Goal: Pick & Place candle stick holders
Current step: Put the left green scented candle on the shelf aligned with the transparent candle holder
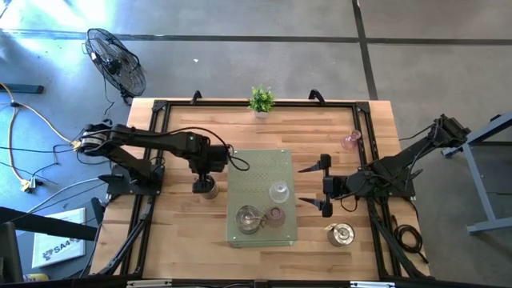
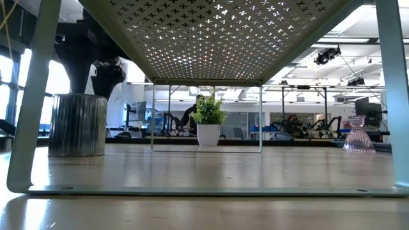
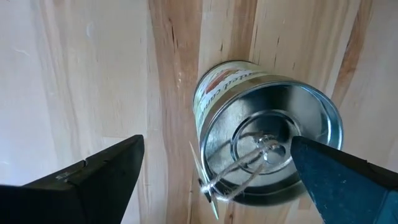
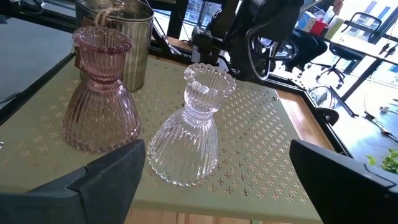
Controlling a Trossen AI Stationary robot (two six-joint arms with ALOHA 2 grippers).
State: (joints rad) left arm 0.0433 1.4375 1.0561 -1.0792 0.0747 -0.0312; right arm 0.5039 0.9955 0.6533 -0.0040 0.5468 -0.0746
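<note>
High view is showing us hovering our left gripper (image 1: pixel 207 178), fingers spread, directly over a silver holder (image 1: pixel 208 189) beside the green perforated stand (image 1: pixel 264 160), while our right gripper (image 1: pixel 324 186), also released, is facing the stand's clear holder (image 1: pixel 278 192).

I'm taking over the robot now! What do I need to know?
Left end effector: open, over the silver holder on the bare table.
Right end effector: open, facing the green rack.
On the rack: clear holder, pink holder, second silver holder.
Off it: second pink holder, third silver holder.
If the rack is the goal: three done, three left.
</note>
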